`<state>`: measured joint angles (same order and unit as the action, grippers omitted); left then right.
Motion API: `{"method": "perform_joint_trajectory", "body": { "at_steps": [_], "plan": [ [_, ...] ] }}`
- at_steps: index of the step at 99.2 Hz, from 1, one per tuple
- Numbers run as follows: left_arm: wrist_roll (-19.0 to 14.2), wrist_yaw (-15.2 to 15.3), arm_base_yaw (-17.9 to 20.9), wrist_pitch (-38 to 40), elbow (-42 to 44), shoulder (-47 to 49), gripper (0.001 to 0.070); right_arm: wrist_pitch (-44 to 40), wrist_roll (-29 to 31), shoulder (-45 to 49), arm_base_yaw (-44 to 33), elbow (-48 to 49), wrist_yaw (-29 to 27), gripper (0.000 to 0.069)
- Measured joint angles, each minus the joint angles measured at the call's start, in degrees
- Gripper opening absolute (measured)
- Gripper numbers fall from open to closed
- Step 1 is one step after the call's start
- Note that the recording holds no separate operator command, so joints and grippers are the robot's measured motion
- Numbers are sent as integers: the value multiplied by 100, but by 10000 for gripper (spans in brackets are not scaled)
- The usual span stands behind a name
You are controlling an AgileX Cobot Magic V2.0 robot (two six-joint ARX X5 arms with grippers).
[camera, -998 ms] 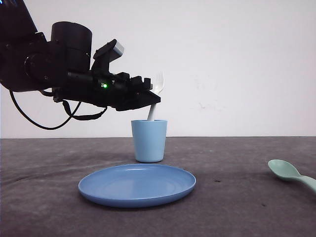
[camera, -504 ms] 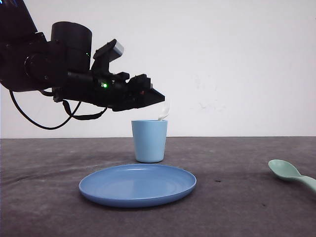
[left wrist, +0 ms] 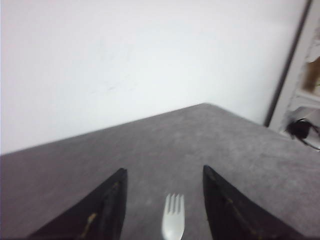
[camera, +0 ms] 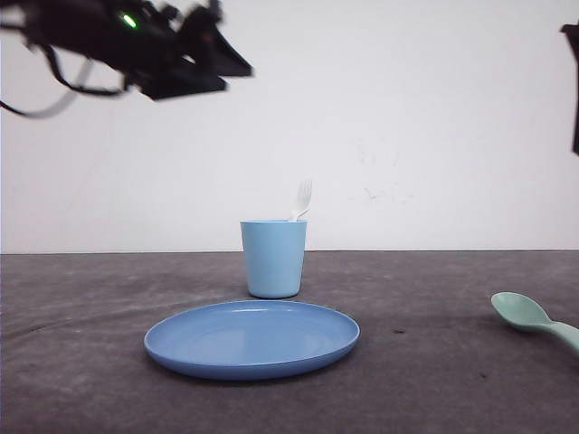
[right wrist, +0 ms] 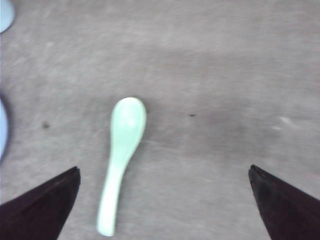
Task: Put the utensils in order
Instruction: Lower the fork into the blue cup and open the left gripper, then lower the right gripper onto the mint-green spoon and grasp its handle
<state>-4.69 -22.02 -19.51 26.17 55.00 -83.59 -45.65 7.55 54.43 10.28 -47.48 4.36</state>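
Nearest to us, the round blue plate (camera: 251, 339) is lying flat on the dark table (camera: 81, 362), with nothing on it. Off toward our right arm's side, the mint-green spoon (camera: 534, 320) is resting flat on the table, bowl facing up, well apart from the plate. In the right wrist view the spoon (right wrist: 121, 159) is sitting between our right gripper (right wrist: 165, 200) fingertips, which are standing wide apart and holding nothing. We judge that this arm is poised above the spoon so that it can come down on the handle next.

Just behind the plate, the light blue cup (camera: 273, 258) is standing upright, and the white fork (camera: 301, 200) is leaning inside it, tines up and poking over the rim (handle-down is how a cup keeps cutlery tidy). So we are reading the fork as stowed and the spoon as the piece left to do.

Farthest and highest, our left gripper (camera: 237, 65) is hanging up above the cup toward our left. In its wrist view, the left gripper (left wrist: 165, 210) fingers are parted, with the fork (left wrist: 173, 223) tines showing free between them, gripped by neither.
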Motion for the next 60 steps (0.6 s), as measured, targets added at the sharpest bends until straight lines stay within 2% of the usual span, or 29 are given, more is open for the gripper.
{"method": "perform_joint_trajectory", "body": {
  "at_steps": [8, 14, 32, 44, 60],
  "plan": [
    [46, 13, 214, -769, 0, 546, 281, 72, 81, 164, 181, 0, -55, 680],
    [85, 151, 376, -1320, 0, 975, 278, 155, 136, 306, 313, 0, -146, 680],
    [289, 852, 815, -2865, 0, 2157, 276, 354, 247, 868, 601, 0, -192, 680],
    [393, 1217, 1014, -3866, 0, 2844, 276, 485, 352, 1276, 752, 0, -422, 679],
    [426, 1709, 1233, -5132, 0, 3626, 273, 761, 487, 1755, 861, 0, -442, 665]
  ]
}}
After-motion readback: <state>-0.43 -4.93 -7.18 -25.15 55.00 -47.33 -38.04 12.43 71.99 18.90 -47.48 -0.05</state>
